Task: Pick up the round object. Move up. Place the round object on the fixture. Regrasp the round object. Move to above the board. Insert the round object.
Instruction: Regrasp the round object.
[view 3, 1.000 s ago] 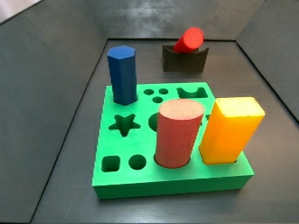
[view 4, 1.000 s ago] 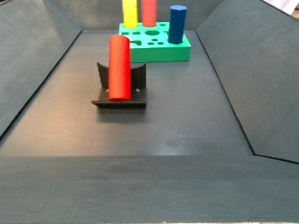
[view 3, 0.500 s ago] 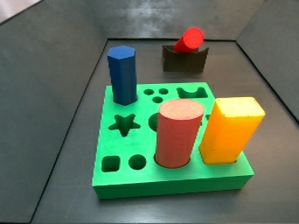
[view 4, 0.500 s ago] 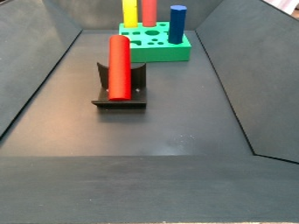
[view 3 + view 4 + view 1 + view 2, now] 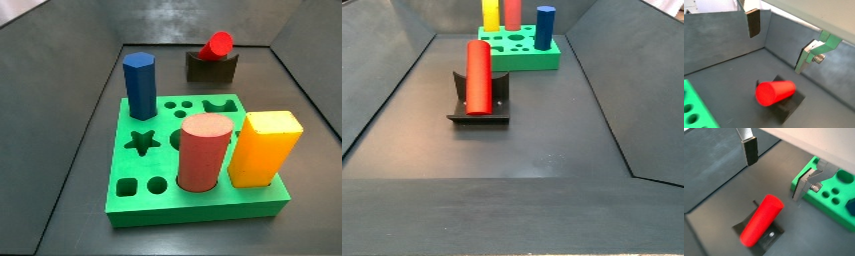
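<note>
In both wrist views the jaws are standing spread wide w/ nothing between them, the gripper [image 5: 781, 42] [image 5: 774, 168] hanging above and apart from the round object [image 5: 774, 93] [image 5: 761, 220]. One finger [image 5: 753, 22] is showing its dark pad, the opposite finger [image 5: 809, 56] its silver plate.

In a side view, going left to right: the fixture [image 5: 477, 110] is sitting on the dark surface [image 5: 543, 140] w/ the round object [image 5: 477, 73] lying tilted in its notch; the board [image 5: 521, 52] is lying well beyond (yellow, salmon-pink and blue pegs standing in it).
</note>
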{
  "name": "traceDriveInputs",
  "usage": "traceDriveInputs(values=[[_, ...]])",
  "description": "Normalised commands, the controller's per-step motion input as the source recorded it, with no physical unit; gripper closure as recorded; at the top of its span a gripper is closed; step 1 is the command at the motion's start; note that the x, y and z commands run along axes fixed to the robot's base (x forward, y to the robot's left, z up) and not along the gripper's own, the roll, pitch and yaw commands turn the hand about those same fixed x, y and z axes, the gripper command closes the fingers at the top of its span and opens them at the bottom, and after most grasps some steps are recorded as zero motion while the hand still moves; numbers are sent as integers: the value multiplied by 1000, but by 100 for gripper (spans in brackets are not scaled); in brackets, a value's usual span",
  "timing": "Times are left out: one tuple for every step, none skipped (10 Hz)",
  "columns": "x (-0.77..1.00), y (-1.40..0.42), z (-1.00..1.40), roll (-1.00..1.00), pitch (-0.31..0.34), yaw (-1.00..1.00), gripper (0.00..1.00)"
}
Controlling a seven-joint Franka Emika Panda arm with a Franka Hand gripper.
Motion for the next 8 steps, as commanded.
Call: traceDriveInputs(values=[[21, -21, -5, 1000, 8, 21, 0], [34, -26, -5, 1000, 20, 24, 0], [43, -26, -4, 1000, 28, 27, 0], [59, -32, -5, 1000, 48, 33, 0], [69, -37, -1, 1000, 69, 39, 0], [81, -37, -4, 1000, 102, 55, 0], [86, -40, -5, 1000, 121, 66, 0], [95, -44, -7, 1000, 169, 103, 0]])
